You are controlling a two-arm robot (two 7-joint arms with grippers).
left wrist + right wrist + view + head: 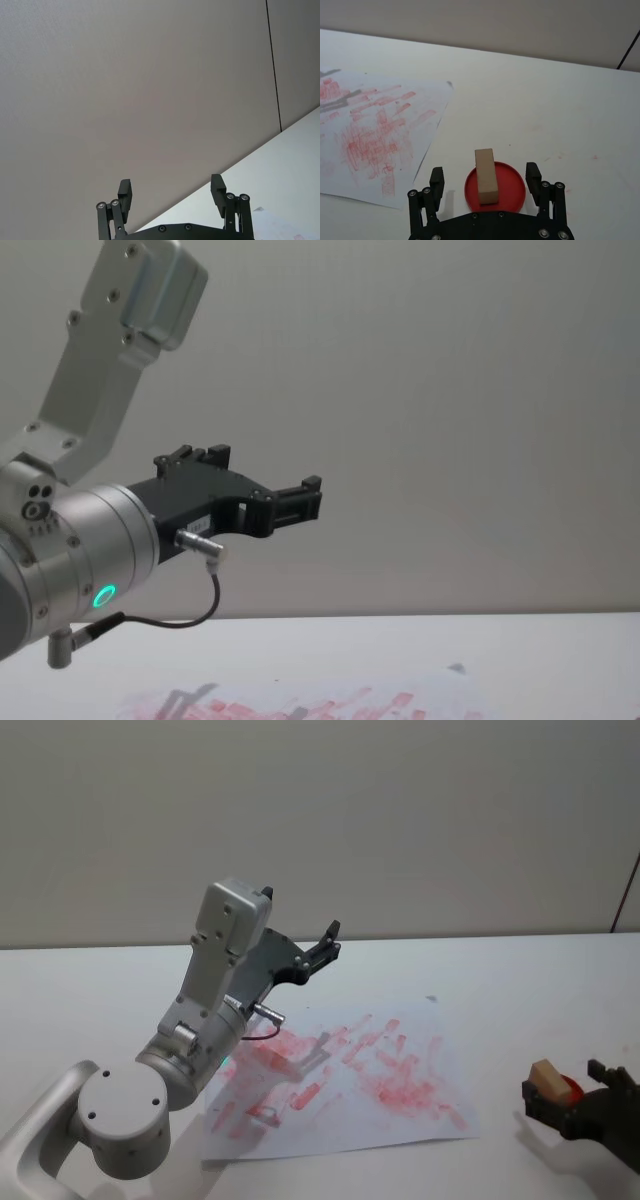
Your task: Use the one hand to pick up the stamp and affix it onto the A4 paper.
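right wrist view: right gripper wide astride untouched stamp; left gripper wide, aloft

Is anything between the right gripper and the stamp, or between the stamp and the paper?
Nothing visible. The open right gripper straddles the stamp, which stands on a red pad. Bare table lies between pad and paper. The left gripper hangs raised, well above the table.

A round red pad lies on the white table before a plain grey wall.
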